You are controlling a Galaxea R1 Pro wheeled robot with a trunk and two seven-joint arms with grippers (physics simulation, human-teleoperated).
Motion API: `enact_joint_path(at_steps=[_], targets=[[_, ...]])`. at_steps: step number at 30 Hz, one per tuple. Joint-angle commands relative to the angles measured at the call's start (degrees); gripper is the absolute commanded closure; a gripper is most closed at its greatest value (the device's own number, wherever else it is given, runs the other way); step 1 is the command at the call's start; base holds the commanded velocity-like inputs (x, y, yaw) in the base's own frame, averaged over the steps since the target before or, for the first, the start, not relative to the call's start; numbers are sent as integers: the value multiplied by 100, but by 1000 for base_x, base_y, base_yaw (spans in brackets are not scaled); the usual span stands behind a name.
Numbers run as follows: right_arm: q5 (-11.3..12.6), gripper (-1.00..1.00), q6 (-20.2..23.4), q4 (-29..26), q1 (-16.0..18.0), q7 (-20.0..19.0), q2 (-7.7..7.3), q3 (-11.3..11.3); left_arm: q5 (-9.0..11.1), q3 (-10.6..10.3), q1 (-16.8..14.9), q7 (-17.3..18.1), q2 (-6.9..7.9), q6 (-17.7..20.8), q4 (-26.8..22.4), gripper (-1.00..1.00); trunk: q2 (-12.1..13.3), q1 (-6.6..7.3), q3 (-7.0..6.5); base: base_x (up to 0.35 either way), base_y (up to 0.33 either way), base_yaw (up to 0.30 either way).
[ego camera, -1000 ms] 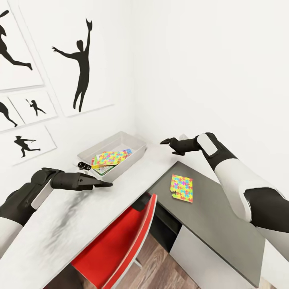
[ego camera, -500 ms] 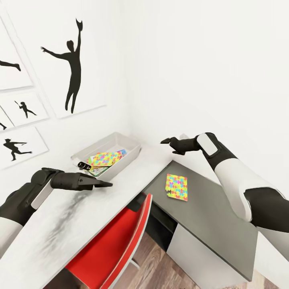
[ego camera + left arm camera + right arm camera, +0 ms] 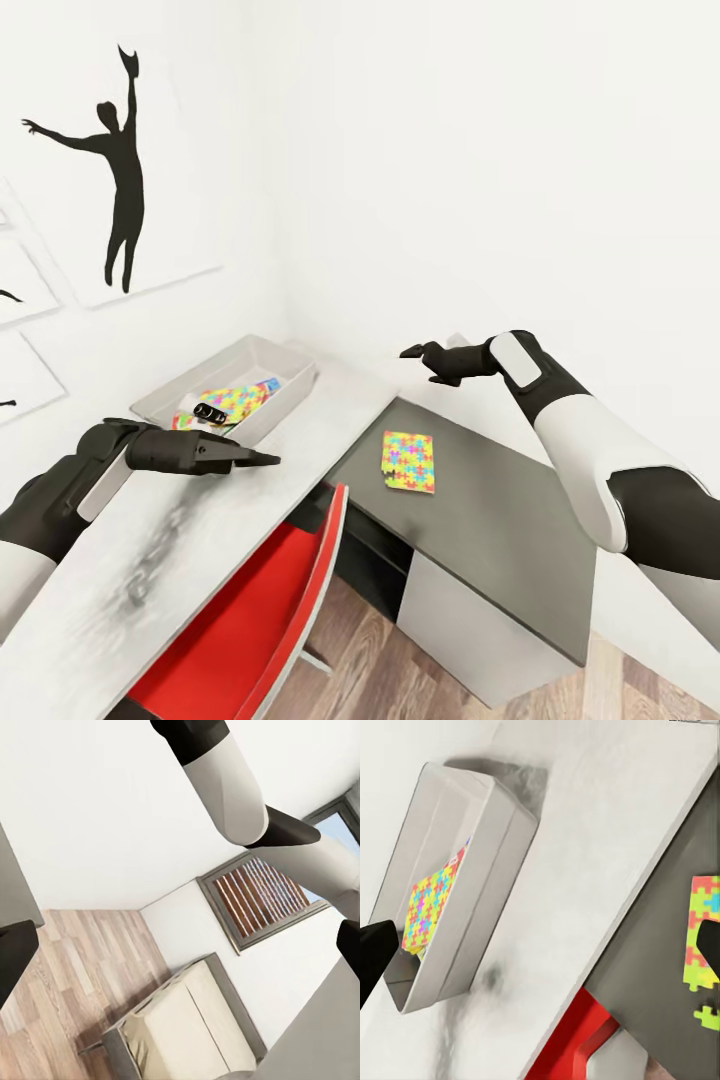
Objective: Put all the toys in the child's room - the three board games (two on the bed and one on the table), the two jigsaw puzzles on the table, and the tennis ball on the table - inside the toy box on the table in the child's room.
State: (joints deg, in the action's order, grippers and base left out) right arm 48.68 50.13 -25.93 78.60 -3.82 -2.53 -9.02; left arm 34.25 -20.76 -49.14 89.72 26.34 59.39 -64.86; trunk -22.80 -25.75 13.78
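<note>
No lettering could be read on anything in view. The white table [image 3: 150, 560] ran along a white wall hung with black sports silhouette pictures [image 3: 105, 165], meeting a lower dark grey desk [image 3: 500, 520] at the corner; a red chair [image 3: 250, 620] was tucked under it over wood-plank floor [image 3: 370, 670]. The left wrist view took in the bed [image 3: 187, 1035] and a window [image 3: 255, 896].

The toy box [image 3: 285, 362] sat on the white table near the wall, with one jigsaw puzzle [image 3: 228, 403] and the edges of flat game boxes inside it. A second jigsaw puzzle [image 3: 409, 461] lay flat on the grey desk, one loose piece beside its near corner.

The left gripper [image 3: 265, 459] hovered above the white table, fingers spread wide apart and holding nothing; the toy box lay at its 12 o'clock. The right gripper [image 3: 412, 352] hung empty above the corner, its fingertips spread wide apart in its wrist view; the desk puzzle lay at its 6 o'clock, well apart.
</note>
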Motion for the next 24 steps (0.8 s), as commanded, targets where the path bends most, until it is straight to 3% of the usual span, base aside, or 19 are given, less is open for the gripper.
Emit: enact_joint_path(at_steps=[1, 24], targets=[[-34, -100, 8, 0, 7, -40, -4, -29, 2, -16, -7, 28, 8, 61, 0, -100, -12, -4, 11, 0, 0, -58], [-42, -100, -12, -3, 7, 16, 65, -29, 2, -16, -7, 28, 12, 61, 0, -100, -12, -4, -170, 0, 0, -7]])
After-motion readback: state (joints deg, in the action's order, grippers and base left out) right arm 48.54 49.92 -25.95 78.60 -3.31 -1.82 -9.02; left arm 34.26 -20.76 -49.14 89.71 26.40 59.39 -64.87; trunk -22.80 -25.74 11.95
